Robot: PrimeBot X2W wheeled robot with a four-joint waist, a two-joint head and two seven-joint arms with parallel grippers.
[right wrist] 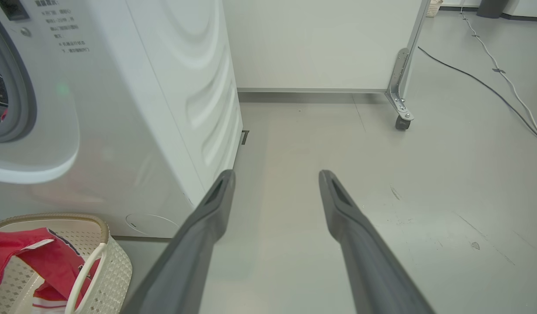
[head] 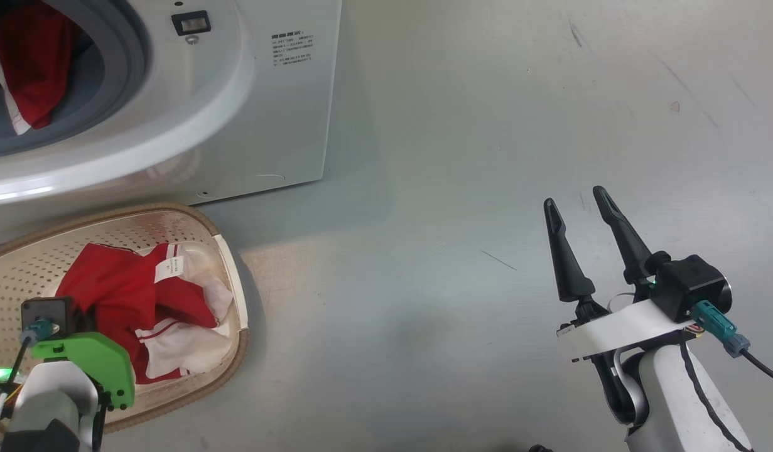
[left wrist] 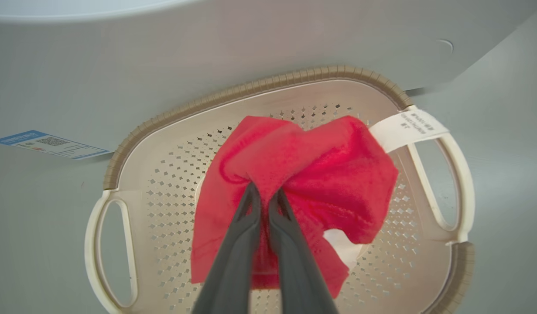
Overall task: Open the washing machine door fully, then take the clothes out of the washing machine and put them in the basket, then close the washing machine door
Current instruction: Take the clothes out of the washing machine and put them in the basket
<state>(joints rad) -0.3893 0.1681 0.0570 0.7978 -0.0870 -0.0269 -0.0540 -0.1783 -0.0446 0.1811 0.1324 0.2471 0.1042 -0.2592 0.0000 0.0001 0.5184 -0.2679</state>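
I'm looking at the washing machine [head: 286, 94] sitting at the upper left with its porthole standing open, and a red shirt [head: 34, 69] is lying in the drum. The basket [head: 232, 282] is sitting on the floor [head: 455, 157] right in front of it, with a red and white shirt [head: 110, 289] bunching up inside. My left claw [left wrist: 265, 192] is hanging over the basket, pinching a fold of that red and white shirt. My right claw [head: 574, 198] is hovering well off to the side over the floor, fingers spreading wide, gripping nothing.
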